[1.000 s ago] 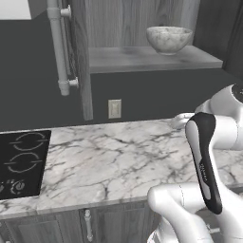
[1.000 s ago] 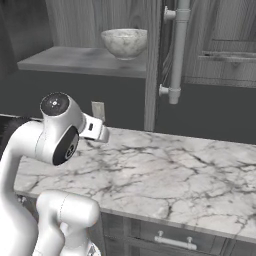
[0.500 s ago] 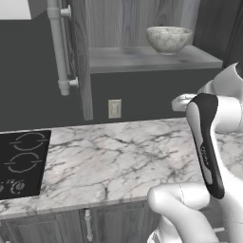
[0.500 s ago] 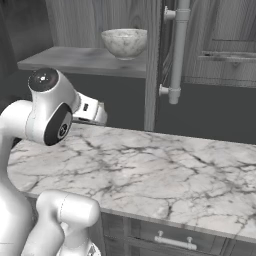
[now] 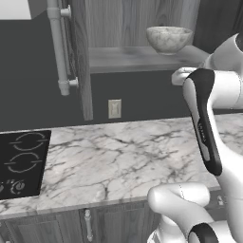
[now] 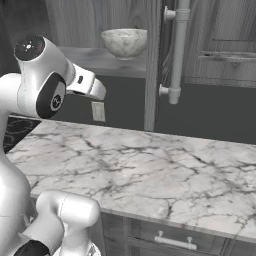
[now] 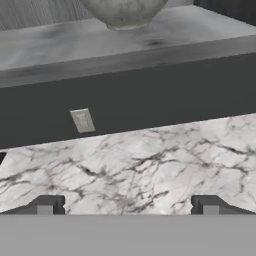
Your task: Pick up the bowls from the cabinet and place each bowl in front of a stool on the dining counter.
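A white-grey marbled bowl (image 5: 168, 38) (image 6: 125, 42) stands upright on the grey inner shelf (image 5: 128, 59) (image 6: 90, 59) of the open dark wood-grain cabinet. In the hand view the bowl (image 7: 122, 10) shows at the top edge, on the shelf (image 7: 100, 42). My gripper (image 7: 127, 206) is open with nothing between its fingertips (image 7: 47, 205), and it looks at the wall below the shelf from above the marble worktop. The hand sits lower than the bowl and short of the shelf's front edge. The dining counter is out of view.
Open cabinet doors with long metal handles (image 5: 57, 47) (image 6: 177, 50) hang on both sides of the shelf. Below lies a marble worktop (image 5: 118, 156) (image 6: 150, 170) with a black cooktop (image 5: 21, 161) at its left. A wall outlet (image 5: 114, 108) (image 7: 82, 120) sits under the shelf.
The arm has lifted its elbow and hand upward toward shelf height. The bowl and the base have not moved, and the jaws stay wide apart.
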Controlling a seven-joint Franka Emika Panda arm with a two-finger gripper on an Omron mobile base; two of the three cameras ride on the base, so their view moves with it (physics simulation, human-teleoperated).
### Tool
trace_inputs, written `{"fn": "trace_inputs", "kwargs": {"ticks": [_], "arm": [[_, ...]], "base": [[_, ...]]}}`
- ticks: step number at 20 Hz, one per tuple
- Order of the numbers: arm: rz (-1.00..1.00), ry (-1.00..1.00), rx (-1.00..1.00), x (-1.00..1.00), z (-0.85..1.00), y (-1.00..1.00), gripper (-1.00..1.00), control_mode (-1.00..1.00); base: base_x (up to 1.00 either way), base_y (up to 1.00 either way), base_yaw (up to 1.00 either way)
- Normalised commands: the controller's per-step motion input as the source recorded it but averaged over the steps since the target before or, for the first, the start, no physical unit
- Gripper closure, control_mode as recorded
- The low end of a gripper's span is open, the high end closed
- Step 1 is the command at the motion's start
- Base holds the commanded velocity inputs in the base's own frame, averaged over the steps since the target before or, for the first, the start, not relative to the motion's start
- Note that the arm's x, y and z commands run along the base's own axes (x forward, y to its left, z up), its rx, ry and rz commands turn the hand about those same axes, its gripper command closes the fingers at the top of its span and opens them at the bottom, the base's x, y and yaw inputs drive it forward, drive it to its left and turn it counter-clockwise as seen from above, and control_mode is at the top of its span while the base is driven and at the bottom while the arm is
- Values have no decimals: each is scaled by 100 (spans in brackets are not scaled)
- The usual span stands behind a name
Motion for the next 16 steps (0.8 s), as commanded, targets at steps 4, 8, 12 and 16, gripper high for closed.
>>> {"fn": "trace_inputs", "kwargs": {"ticks": [4,8,12,16], "arm": [[-22,-13,2,3,3,0,-100,-100],[-18,-22,11,0,10,0,-100,-100],[-5,-14,18,0,41,0,-100,-100],[0,-1,19,0,51,-2,-100,-100]], "base": [[0,0,0],[0,0,0],[0,0,0],[0,0,0]]}}
